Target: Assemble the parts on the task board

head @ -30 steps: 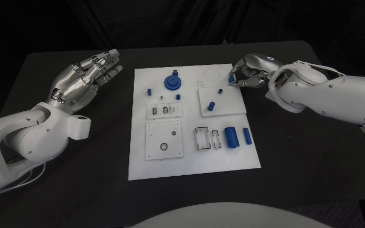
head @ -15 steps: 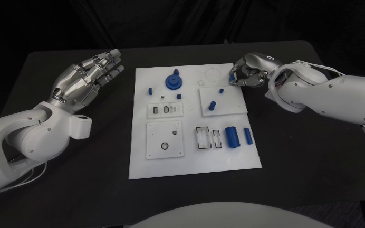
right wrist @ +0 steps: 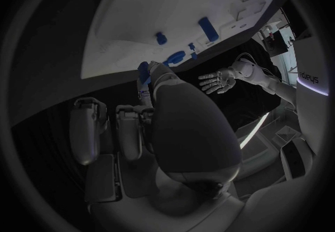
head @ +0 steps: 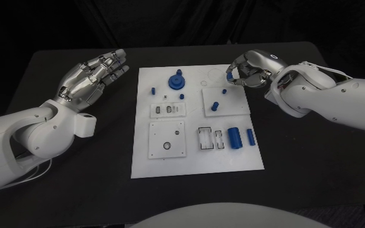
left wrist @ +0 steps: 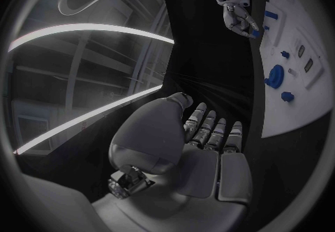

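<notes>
No readable writing on the white task board (head: 196, 162), which lies mid-table with blue parts: a round disc with a knob (head: 176, 82) near its far edge, two cylinders (head: 234, 136) lying side by side toward the right, small pegs between. Right hand (head: 245, 73) hovers over the board's far right corner, fingers curled, pinching a small blue part (right wrist: 144, 72) at its fingertips. Left hand (head: 93, 77) is left of the board, empty, fingers extended and apart.
</notes>
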You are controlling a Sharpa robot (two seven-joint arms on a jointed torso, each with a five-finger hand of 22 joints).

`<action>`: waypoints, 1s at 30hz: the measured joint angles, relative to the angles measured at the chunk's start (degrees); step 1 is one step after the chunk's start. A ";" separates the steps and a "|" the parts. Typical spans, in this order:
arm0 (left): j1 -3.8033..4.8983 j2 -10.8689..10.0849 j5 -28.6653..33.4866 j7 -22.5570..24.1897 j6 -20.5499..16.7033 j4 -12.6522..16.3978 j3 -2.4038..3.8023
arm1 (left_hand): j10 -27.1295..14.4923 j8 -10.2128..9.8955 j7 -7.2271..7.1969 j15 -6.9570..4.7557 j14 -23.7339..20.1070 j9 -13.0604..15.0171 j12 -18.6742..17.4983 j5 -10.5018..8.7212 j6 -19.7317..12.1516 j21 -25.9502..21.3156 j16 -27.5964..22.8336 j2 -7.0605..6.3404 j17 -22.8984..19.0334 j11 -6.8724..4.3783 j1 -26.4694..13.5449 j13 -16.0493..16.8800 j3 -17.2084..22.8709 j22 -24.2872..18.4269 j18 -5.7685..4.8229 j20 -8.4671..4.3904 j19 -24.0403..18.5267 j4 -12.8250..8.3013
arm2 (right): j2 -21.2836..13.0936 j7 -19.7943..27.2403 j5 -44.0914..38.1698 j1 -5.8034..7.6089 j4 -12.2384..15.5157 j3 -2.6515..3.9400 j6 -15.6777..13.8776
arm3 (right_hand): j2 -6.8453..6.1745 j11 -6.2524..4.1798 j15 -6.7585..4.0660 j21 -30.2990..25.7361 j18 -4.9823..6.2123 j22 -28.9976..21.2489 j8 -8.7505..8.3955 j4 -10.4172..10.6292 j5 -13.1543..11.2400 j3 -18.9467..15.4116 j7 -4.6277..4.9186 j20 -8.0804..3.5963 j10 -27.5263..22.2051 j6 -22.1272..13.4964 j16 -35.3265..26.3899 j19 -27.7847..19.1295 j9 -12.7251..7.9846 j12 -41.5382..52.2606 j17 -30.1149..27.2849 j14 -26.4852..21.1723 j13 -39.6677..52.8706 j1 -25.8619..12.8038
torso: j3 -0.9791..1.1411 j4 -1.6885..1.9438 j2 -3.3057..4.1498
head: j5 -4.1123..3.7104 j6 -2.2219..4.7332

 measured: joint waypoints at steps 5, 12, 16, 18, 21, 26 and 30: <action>-0.06 0.32 0.00 0.00 0.11 -0.17 0.00 | 0.00 0.00 0.00 0.00 0.00 0.00 0.00 0.00 0.00 0.00 0.00 0.00 0.00 0.00 0.00 0.00 0.16 0.00 0.00 0.21 0.21 -0.17 | 0.11 -0.15 -0.17 1.25 5.38 0.12 -0.96 | 0.09 -0.15 -0.17 0.22 0.00 0.00 0.21 0.00 -0.27 0.00 0.00 -0.21 -0.15 0.00 0.00 0.21 0.00 0.00 0.00 -0.17 0.00 -0.10 | -0.05 -0.07 -0.01 | 0.64 -0.17; -0.11 0.89 0.05 0.00 0.25 -0.36 0.00 | 0.00 0.00 0.00 0.21 -0.22 0.00 0.00 0.00 0.00 0.00 0.23 0.00 -0.01 0.00 0.00 0.00 0.32 -0.01 0.00 0.21 0.21 -0.01 | 3.54 -1.41 -2.04 1.10 9.69 0.07 -1.52 | 0.29 -0.21 -0.32 0.51 -0.01 -0.01 0.22 -0.14 -0.49 -0.15 -0.01 -0.21 -0.21 0.00 0.00 0.21 0.00 0.00 0.00 -0.08 -0.01 -0.30 | -0.36 0.04 -0.02 | 1.21 -0.64; -0.14 0.90 0.12 0.00 0.28 -0.33 0.00 | 0.19 0.00 0.00 0.21 -0.22 0.00 0.00 0.00 0.00 0.00 0.23 0.00 0.05 0.19 0.00 0.00 0.32 -0.01 0.00 0.20 0.20 0.00 | 6.35 -2.55 -3.42 0.03 9.99 0.07 -1.39 | 0.28 -0.21 -0.41 0.51 -0.01 -0.01 0.22 -0.15 -0.49 -0.17 -0.01 -0.21 -0.21 0.00 0.00 0.21 0.00 0.00 0.00 0.01 -0.01 -0.31 | -0.46 0.26 0.04 | 1.64 -0.74; -0.14 0.82 0.15 0.00 0.29 -0.30 0.00 | 0.20 0.00 0.00 0.21 -0.21 0.00 0.00 0.00 0.00 0.00 0.23 0.00 0.05 0.19 0.00 0.00 0.32 -0.01 -0.01 0.20 0.21 0.00 | 7.62 -3.15 -4.14 -0.40 9.97 0.06 -1.24 | 0.27 -0.21 -0.41 0.51 -0.01 -0.01 0.22 -0.15 -0.49 -0.17 -0.01 -0.21 -0.21 0.00 0.00 0.21 0.00 0.00 0.00 0.00 -0.01 -0.31 | -0.49 0.40 0.09 | 1.89 -0.75; -0.16 0.62 0.20 0.00 0.29 -0.22 0.00 | 0.20 0.00 0.00 0.21 -0.21 0.00 0.00 0.00 0.00 0.00 0.23 0.00 0.05 0.19 0.00 0.00 0.32 -0.01 0.00 0.20 0.20 0.00 | 9.52 -4.27 -5.49 -1.14 9.59 0.06 -0.77 | 0.26 -0.20 -0.41 0.51 -0.01 -0.01 0.22 -0.06 -0.50 -0.26 -0.01 -0.41 -0.21 0.00 0.00 0.00 0.00 0.00 0.00 0.01 -0.01 -0.32 | -0.51 0.50 0.14 | 2.35 -0.80; -0.17 0.60 0.27 0.00 0.29 -0.11 0.00 | 0.20 0.00 0.00 0.21 -0.21 0.00 0.00 0.00 0.00 0.00 0.23 0.00 0.05 0.19 0.00 0.00 0.32 -0.02 -0.01 0.20 0.20 0.00 | 12.12 -6.87 -7.61 -2.43 8.29 0.07 0.65 | 0.22 -0.20 -0.41 -0.17 -0.01 -0.01 0.56 0.01 -0.52 -0.34 -0.22 -0.41 -0.21 -0.22 0.00 0.00 0.00 0.00 0.00 0.01 -0.01 -0.49 | -0.62 0.49 0.20 | 2.90 -0.91; -0.18 0.71 0.33 0.00 0.30 -0.13 0.00 | 0.20 0.00 0.00 0.23 -0.19 0.00 0.07 0.00 0.00 0.00 0.23 0.00 0.05 0.19 0.00 0.00 0.32 -0.02 -0.01 0.20 0.20 0.00 | 13.67 -8.90 -9.14 -3.23 7.45 0.07 1.82 | 0.11 -0.20 -0.41 -0.61 -0.01 -0.01 0.88 -0.14 -0.65 -0.49 -0.23 -0.41 -0.21 -0.22 0.00 0.00 0.00 0.00 0.00 0.01 -0.01 -0.96 | -0.73 0.49 0.21 | 3.18 -1.13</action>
